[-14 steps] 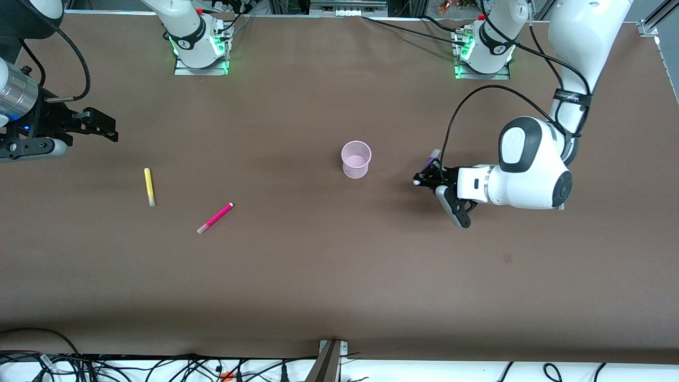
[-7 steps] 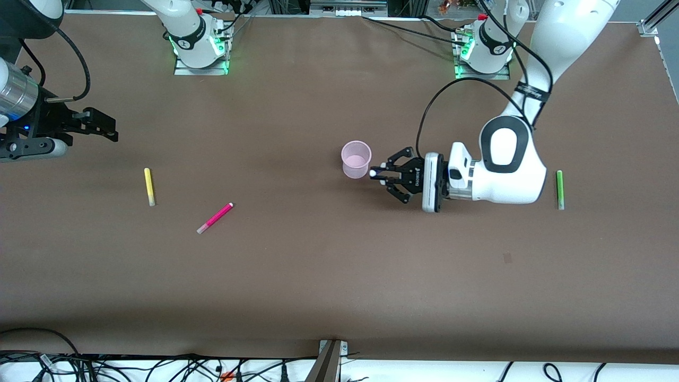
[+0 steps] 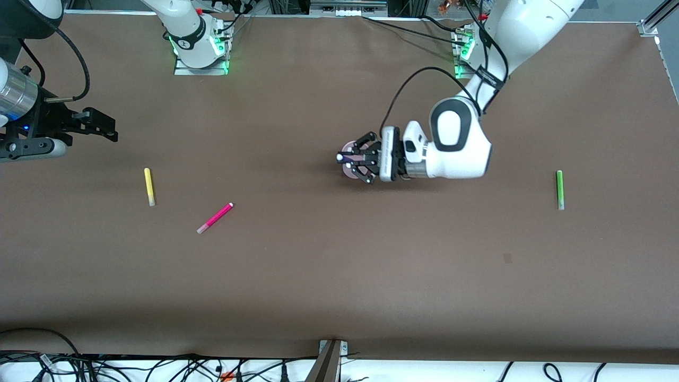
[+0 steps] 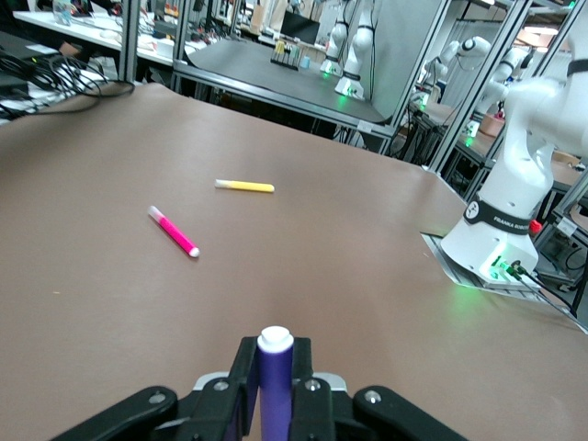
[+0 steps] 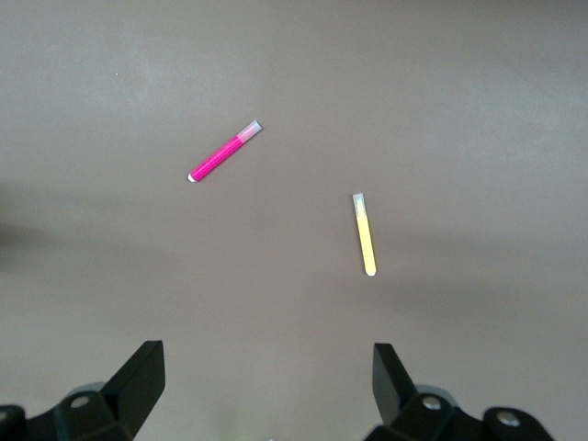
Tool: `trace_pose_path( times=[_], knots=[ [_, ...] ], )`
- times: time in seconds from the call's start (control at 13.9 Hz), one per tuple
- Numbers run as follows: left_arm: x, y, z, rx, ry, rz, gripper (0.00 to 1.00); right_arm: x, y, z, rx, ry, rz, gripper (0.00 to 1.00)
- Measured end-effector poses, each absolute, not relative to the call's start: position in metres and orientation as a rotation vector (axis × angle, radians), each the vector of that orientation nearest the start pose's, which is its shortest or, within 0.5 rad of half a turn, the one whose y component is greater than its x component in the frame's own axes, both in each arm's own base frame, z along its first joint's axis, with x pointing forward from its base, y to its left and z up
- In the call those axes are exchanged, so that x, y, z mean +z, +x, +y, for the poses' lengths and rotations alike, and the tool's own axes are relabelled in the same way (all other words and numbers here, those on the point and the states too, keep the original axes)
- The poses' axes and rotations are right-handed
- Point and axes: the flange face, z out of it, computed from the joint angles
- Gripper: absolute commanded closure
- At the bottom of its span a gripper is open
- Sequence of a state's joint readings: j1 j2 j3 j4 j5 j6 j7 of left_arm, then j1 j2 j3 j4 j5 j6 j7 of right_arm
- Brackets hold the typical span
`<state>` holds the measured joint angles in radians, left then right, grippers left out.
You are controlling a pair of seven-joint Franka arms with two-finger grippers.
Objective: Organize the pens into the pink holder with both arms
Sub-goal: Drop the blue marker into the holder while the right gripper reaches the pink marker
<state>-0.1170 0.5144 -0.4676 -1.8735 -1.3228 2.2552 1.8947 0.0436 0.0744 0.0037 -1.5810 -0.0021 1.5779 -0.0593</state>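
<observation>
Judging by how things lie, the job has barely begun: no pen can be seen in the pink holder (image 3: 350, 165), which stands near the middle of the surface (image 3: 329, 276) and is mostly hidden under the left claw (image 3: 346, 157). That claw is clamped tight on the dark purple pen (image 4: 273, 386), pale cap pointing outward, and hangs right over the holder's mouth, so a drop looks like the step in hand. Three pens lie flat on the surface. From the holder, on the front camera's clock face, the green pen (image 3: 559, 189) lies out at about three o'clock, well apart toward the left arm's end. The magenta-pink pen (image 3: 215, 218) lies at about eight o'clock and the yellow pen (image 3: 149, 187) at nine, both toward the right arm's end.

The left arm reaches in from its base with the wrist turned level. The right claw (image 5: 266, 377) waits with jaws spread wide and empty, hanging above the surface with the yellow and magenta-pink pens in its view.
</observation>
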Motion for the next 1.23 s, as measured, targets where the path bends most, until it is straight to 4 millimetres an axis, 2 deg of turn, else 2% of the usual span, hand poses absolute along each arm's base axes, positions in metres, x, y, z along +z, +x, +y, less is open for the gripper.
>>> trace_pose_path(
  times=[0.22,0.29,0.36,0.58,0.79,1.01,1.23],
  knots=[
    [0.263,0.52,-0.355,0.661,1.576,-1.345,1.0,0.568,0.577,0.027,0.163,-3.132,-0.194,0.0],
    [0.26,0.515,-0.356,0.652,1.58,-1.35,0.35,0.555,0.58,0.028,0.21,-3.128,-0.201,0.0],
    [0.26,0.511,-0.356,0.646,1.583,-1.355,0.0,0.541,0.585,0.029,0.254,-3.124,-0.201,0.0],
    [0.271,0.508,-0.358,0.659,1.58,-1.372,0.0,0.505,0.598,0.033,0.32,-3.088,-0.16,0.0],
    [0.284,0.509,-0.356,0.678,1.58,-1.382,0.0,0.467,0.618,0.044,0.292,-3.048,-0.03,0.0],
    [0.29,0.511,-0.352,0.628,1.633,-1.297,0.0,0.423,0.626,0.076,0.273,-3.059,0.066,0.0],
    [0.289,0.51,-0.351,0.499,1.726,-1.209,0.0,0.402,0.623,0.099,0.254,-3.067,0.154,0.0]
  ],
)
